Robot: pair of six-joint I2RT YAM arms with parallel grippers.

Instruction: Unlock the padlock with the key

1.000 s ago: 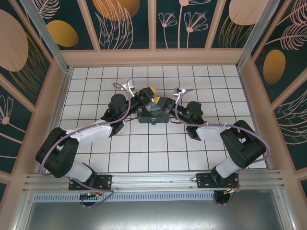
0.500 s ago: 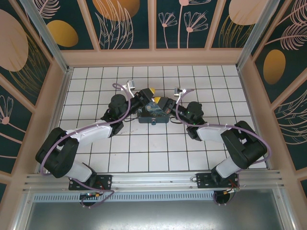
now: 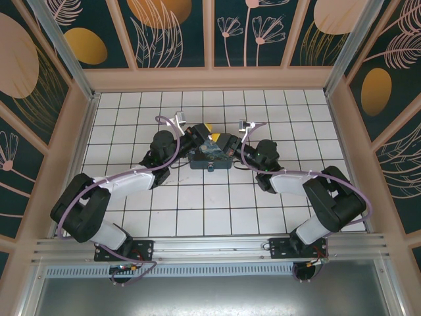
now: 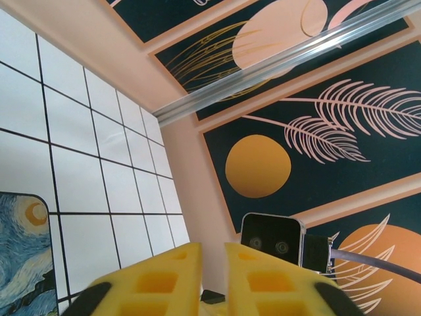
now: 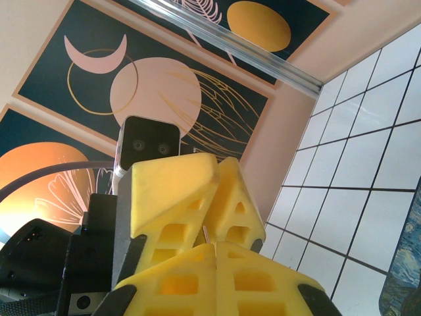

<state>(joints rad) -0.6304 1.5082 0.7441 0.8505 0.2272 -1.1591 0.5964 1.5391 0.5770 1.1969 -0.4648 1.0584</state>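
Over the painted box (image 3: 197,162), our left hand (image 4: 212,255) and right hand (image 5: 215,253) meet, the right clenched, the left still closing, on what we cannot tell. We are likely aligning key with padlock, which needs fine insertion next.

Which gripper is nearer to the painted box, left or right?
Right. The right gripper hangs over the far edge of the painted box; the left gripper is just beyond its far-left corner.

A robot-lab test cell: aluminium frame (image 3: 197,249), painted wall panels (image 3: 171,33), white tiled floor (image 3: 210,197).
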